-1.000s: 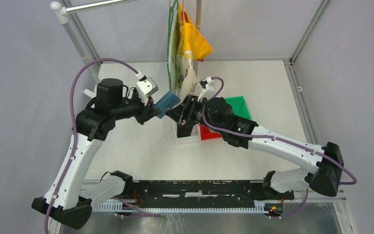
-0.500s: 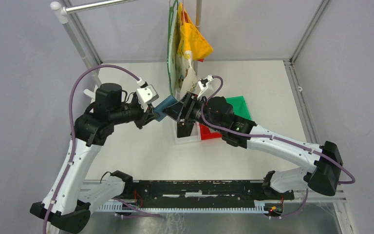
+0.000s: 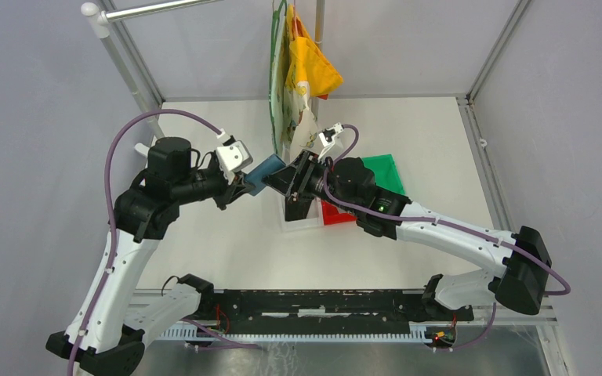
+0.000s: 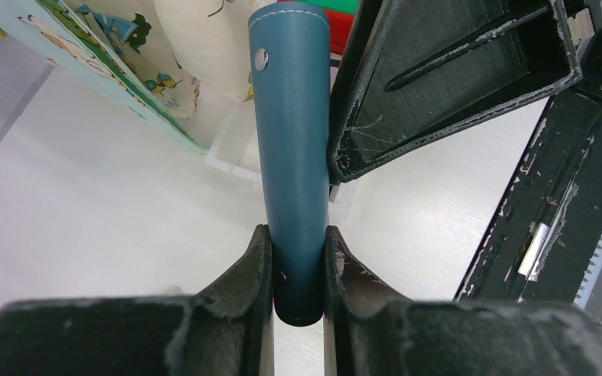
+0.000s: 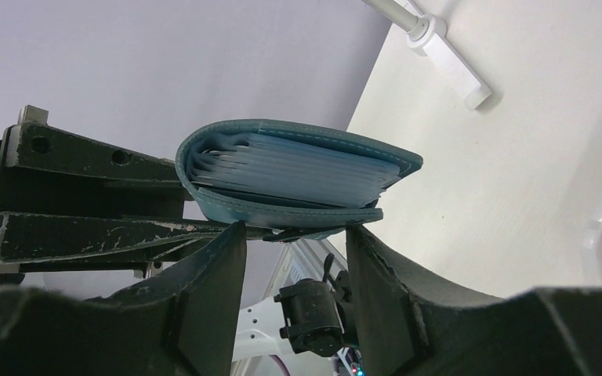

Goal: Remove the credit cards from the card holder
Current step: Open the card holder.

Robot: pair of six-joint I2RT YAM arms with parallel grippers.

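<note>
Card holder (image 4: 291, 141) is up off the desk (image 3: 227, 251), folded, hanging in the air between my two arms and beside the hanging cloth bags (image 3: 298, 78). My left fingers (image 4: 260, 262) pinch it at one end. My right fingers (image 5: 223, 258) stand spread just under its other edge, with its small tab in the gap between their tips. Pale blue sleeves (image 5: 298, 168) show stacked inside.

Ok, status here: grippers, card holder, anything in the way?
Left gripper: jaws shut on card holder, aloft, folded shut. Right gripper: jaws open at its free edge. Hanging bags close behind.
</note>
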